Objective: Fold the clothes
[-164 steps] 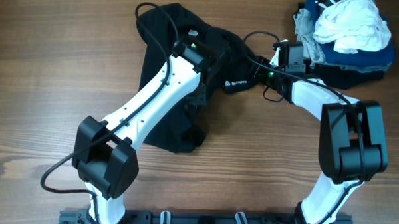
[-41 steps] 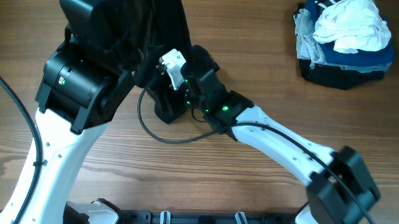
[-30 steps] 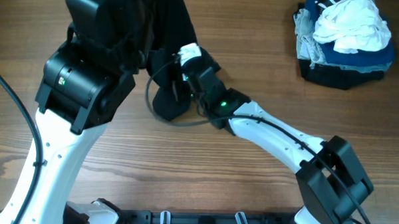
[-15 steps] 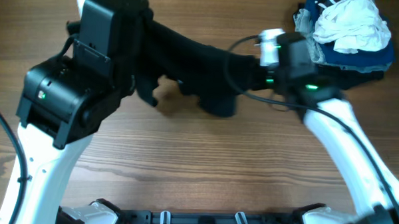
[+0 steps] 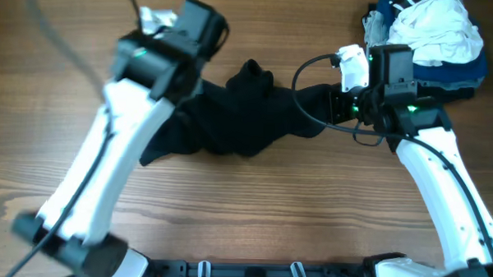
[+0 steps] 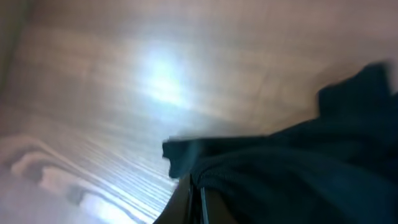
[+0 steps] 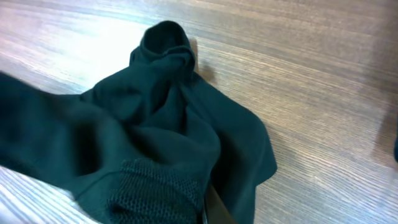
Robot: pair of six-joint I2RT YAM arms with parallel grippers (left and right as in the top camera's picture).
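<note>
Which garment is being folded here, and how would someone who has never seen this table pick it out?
On the wooden table, look at the middle, between the left arm and right arm. The black T-shirt runs there as one rumpled dark band. It is all black and lies apart from the heap of white, grey and blue clothes in the far right corner.

The T-shirt [image 5: 230, 126] lies bunched in a band across the middle of the table [image 5: 252, 213], running left to right. Its left end is pinched in the left tool [image 6: 199, 200] and its right end in the right tool [image 7: 208, 210]. One fold pokes out toward the far edge at about the middle, and a heap of garments [image 5: 431, 38] sits in the far right corner, behind the right tool and apart from the T-shirt.
</note>
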